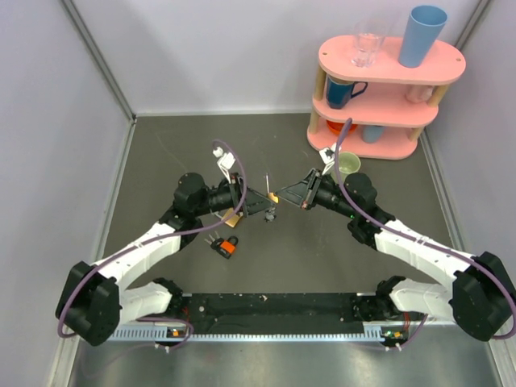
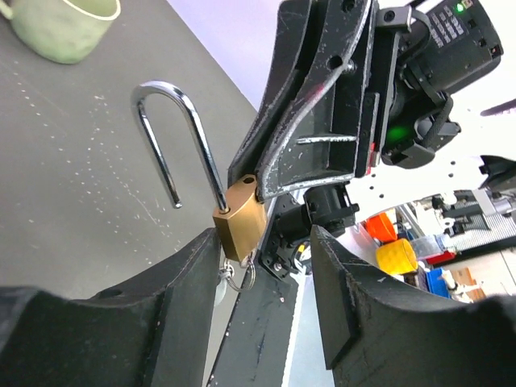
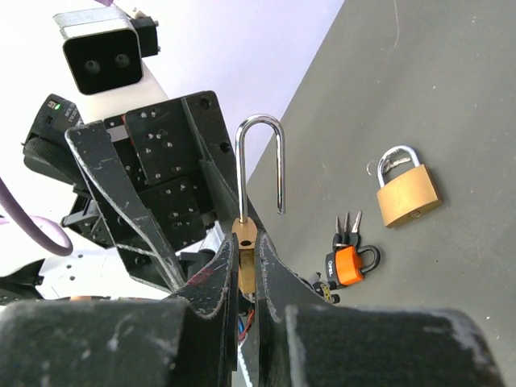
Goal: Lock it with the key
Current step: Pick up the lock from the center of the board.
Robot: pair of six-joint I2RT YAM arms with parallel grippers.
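Observation:
My right gripper (image 3: pixel 247 248) is shut on the body of a small brass padlock (image 3: pixel 245 232) and holds it above the table with its long silver shackle (image 3: pixel 260 157) open and pointing up. In the left wrist view the same padlock (image 2: pixel 240 218) hangs from the right fingers. A small ring (image 2: pixel 240 276) with a thin silver key (image 2: pixel 219 284) dangles under it. My left gripper (image 2: pixel 266 242) is open, its jaws on either side of and just below the padlock, with the key beside the left finger. In the top view both grippers meet at the padlock (image 1: pixel 274 196).
A large brass padlock (image 3: pixel 409 193) and an orange-and-black padlock (image 3: pixel 348 264) with a bunch of keys (image 3: pixel 347 226) lie on the grey table below the left arm. A green cup (image 1: pixel 348 164) and a pink shelf (image 1: pixel 387 81) with cups stand at the back right.

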